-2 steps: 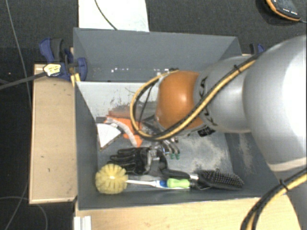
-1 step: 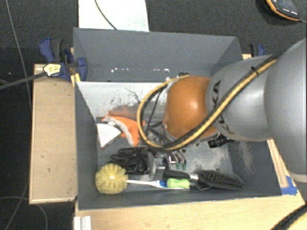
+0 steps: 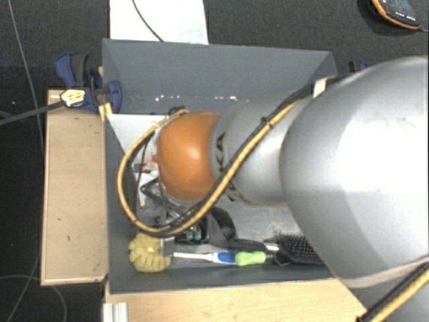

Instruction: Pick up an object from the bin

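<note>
Scrubber [image 3: 149,253]: pale yellow with a knobbly round head. It lies on the bin floor just below the gripper as I see it, and of the loose things it is the closest to the tool.
Gripper [image 3: 162,208]: low in the left half of the bin, tucked under the wrist. From my screen I see only dark metal parts there, so I cannot tell whether it is spread or pressed together, or whether it has anything in it.
Contact: I cannot tell whether the tool touches the scrubber. The two look just beside each other.
Toothbrush [image 3: 221,257]: white, blue and green handle, lying flat. It runs from the scrubber's head away to the tool's right, along the lower wall.
Hairbrush [image 3: 298,248]: black and bristled, further right of the tool past the toothbrush's green end, partly under the arm.
Black piece [image 3: 221,225]: dark curved shape just right of the tool and above the toothbrush. It is too hidden for me to name.
Orange cover [image 3: 184,154]: rounded, sitting on the wrist directly over the tool and blocking my look at it.
Cable [image 3: 125,176]: yellow and black, looping out to the tool's left, under it, then back up along the arm.
Arm [image 3: 348,173]: big grey body coming in from the right, covering most of the bin's right side.
Bin [image 3: 214,72]: grey, with the far wall bare above the tool.
</note>
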